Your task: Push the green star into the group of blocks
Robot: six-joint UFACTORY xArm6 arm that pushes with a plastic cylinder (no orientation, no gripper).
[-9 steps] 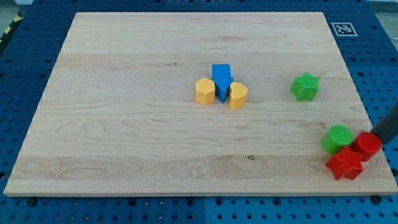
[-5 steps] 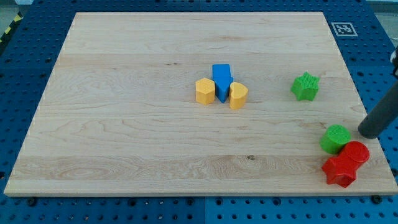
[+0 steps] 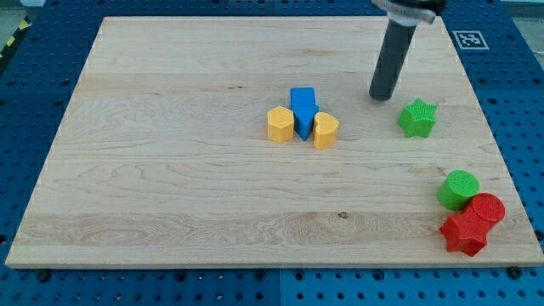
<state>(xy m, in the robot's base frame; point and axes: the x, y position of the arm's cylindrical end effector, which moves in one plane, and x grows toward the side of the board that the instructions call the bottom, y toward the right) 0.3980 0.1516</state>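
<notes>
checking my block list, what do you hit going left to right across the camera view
yellow hexagon block → blue block → yellow heart-shaped block → my tip → green star → then the cluster near the view's right: green round block, red star, red round block

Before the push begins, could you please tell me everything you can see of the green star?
The green star is a small, chunky block with a matte, finely ribbed surface, lying flat on the wooden board at the view's right. Nothing touches it. My tip stands just off its upper left, apart from it.
</notes>
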